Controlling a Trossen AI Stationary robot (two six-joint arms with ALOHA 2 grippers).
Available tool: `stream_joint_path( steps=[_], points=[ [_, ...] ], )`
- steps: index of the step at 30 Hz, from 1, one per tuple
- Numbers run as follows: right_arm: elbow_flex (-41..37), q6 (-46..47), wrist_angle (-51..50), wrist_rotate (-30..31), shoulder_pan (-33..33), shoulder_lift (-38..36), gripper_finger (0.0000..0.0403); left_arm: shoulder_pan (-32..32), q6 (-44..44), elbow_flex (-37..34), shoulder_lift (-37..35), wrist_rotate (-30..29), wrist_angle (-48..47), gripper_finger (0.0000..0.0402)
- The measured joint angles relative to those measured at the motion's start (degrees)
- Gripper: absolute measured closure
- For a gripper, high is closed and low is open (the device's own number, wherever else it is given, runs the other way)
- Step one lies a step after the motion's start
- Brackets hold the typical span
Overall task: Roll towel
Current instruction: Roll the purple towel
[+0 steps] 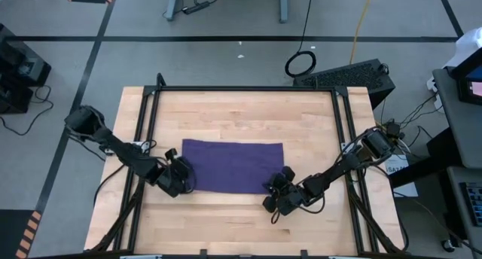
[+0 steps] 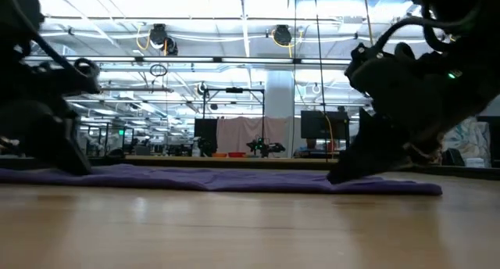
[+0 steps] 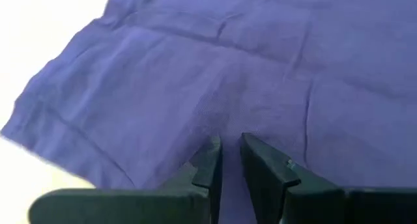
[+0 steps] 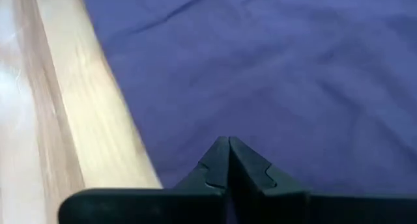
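The purple towel (image 1: 230,165) lies spread flat on the wooden table (image 1: 241,108). It shows as a thin low strip in the low view (image 2: 234,179). My left gripper (image 1: 179,178) is down at the towel's near left corner, its fingers almost together (image 3: 231,162) on the cloth. My right gripper (image 1: 277,188) is down at the towel's near right corner, its fingers closed together (image 4: 229,152) over the cloth. My left gripper has the towel's near left corner (image 3: 228,129) between its two fingers, which stand a narrow slit apart. It comes slanting down from the table's left. The cloth lies flat on the table; one layer or several, I cannot tell. My right gripper is shut with its tips on the towel near its near right corner (image 4: 228,123). It comes slanting down from the table's right and far side. The gripper's own body hides the towel's edge under it. The cloth lies flat on the table.
A black frame rail (image 1: 241,88) runs along the table's far edge, with side rails left (image 1: 147,131) and right (image 1: 346,131). Bare wood (image 1: 241,116) lies beyond the towel's far edge and along the near edge (image 1: 226,221).
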Motion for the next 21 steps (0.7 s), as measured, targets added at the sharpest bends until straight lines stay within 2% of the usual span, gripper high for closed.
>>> stream_joint_path(
  steps=[6,10,14,21],
  points=[
    [0.25,6.31,7.81,1.57,1.97,5.15,0.0403,5.69,5.39,-0.14,2.71,-4.76,0.44,0.0334],
    [0.51,3.57,13.74,2.4,3.48,7.78,0.0403,10.07,9.35,-0.29,2.67,-7.81,0.07,0.0334],
    [4.17,2.03,12.97,2.38,4.62,8.29,0.0403,14.26,15.88,-0.29,2.63,-7.27,1.5,0.0334],
    [10.04,-9.46,7.42,3.2,3.13,6.38,0.0403,17.17,23.78,3.71,-0.09,-2.72,1.55,0.0334]
  ],
)
